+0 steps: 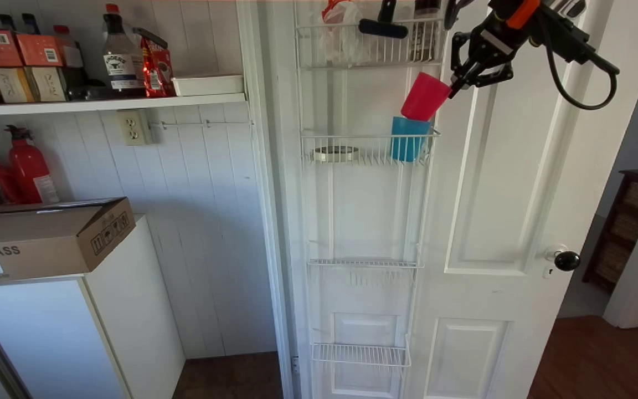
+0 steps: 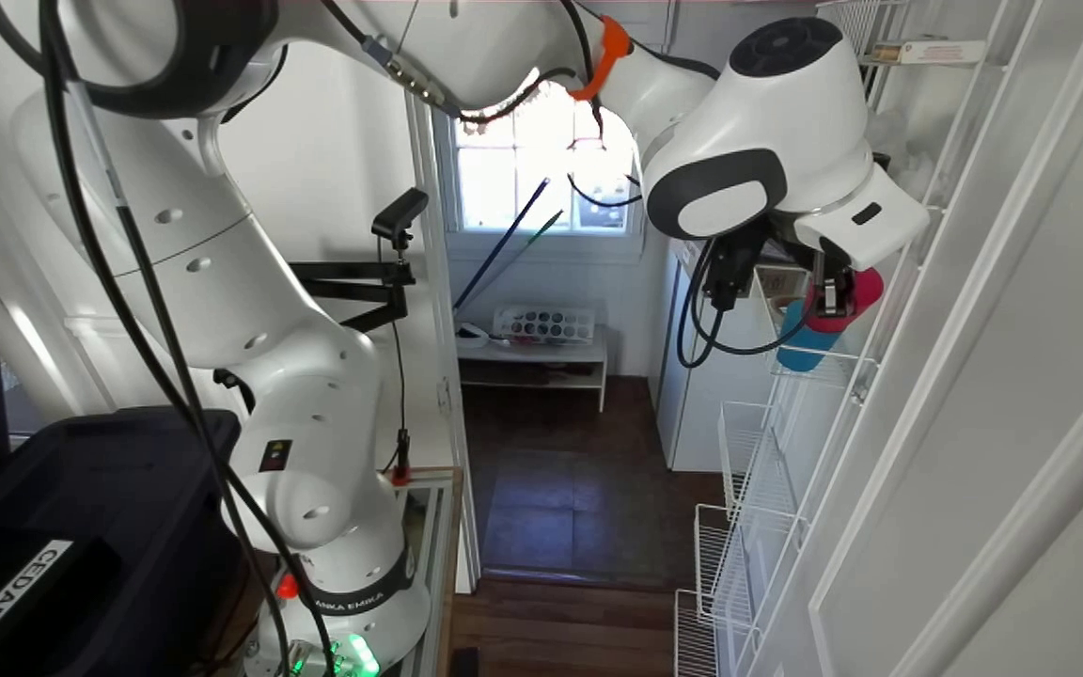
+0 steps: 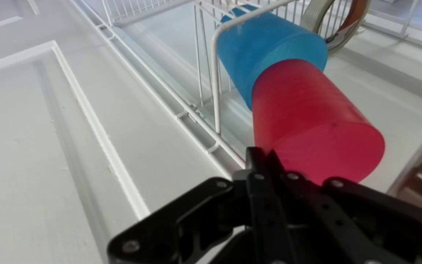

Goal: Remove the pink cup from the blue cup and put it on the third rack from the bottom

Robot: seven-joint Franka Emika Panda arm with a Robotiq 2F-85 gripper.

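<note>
The pink cup (image 1: 425, 97) is tilted just above the blue cup (image 1: 407, 141) in an exterior view, its lower end overlapping the blue rim. Whether it is still slightly inside cannot be told. My gripper (image 3: 264, 151) is shut on the pink cup's wall at its rim; the pink cup (image 3: 310, 106) fills the middle of the wrist view, the blue cup (image 3: 269, 46) behind it. The blue cup stands upright in a wire tier. One tier below it is a white wire basket (image 1: 364, 264), third up among the tiers visible in an exterior view (image 2: 746, 405).
A tape roll (image 1: 335, 154) lies in the blue cup's tier. The tier above holds a plastic bag (image 1: 346, 39) and a black-handled tool (image 1: 384, 26). The wire rack hangs on a white door (image 1: 496, 221) with a black knob (image 1: 567, 260).
</note>
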